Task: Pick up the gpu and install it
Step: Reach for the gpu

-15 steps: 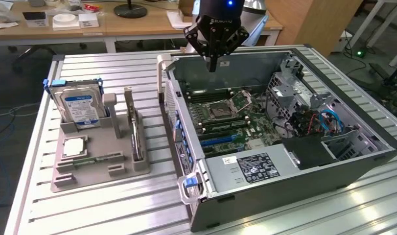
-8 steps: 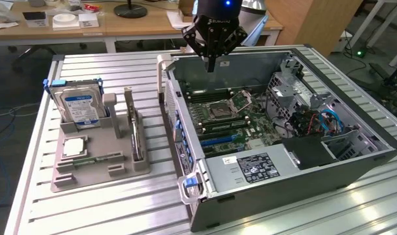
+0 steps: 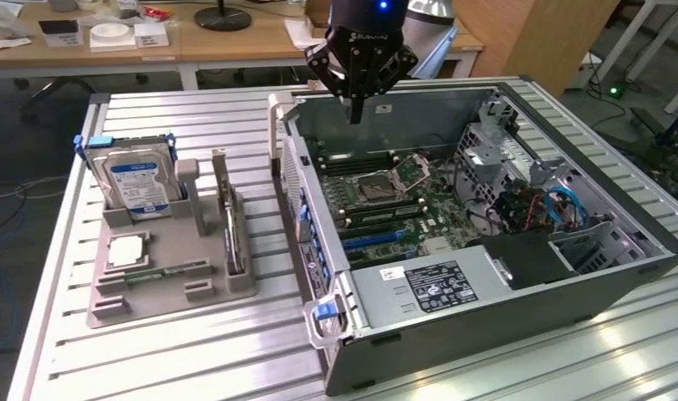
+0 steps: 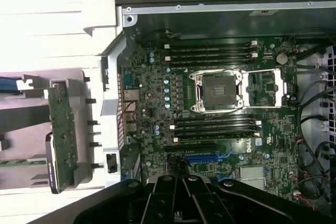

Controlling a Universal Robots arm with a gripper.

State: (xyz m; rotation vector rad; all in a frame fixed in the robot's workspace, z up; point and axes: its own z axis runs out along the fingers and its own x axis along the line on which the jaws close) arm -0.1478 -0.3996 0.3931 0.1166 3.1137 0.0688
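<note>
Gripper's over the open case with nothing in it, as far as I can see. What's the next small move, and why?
Probably shift the gripper toward the exterior view's left, to above the gpu. The gripper is shut and empty over the motherboard, while the gpu stands on edge in the grey holder, outside the case.

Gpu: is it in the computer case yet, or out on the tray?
Out. The gpu stands on edge in the grey tray beside the case; the gripper hangs shut and empty above the case.
</note>
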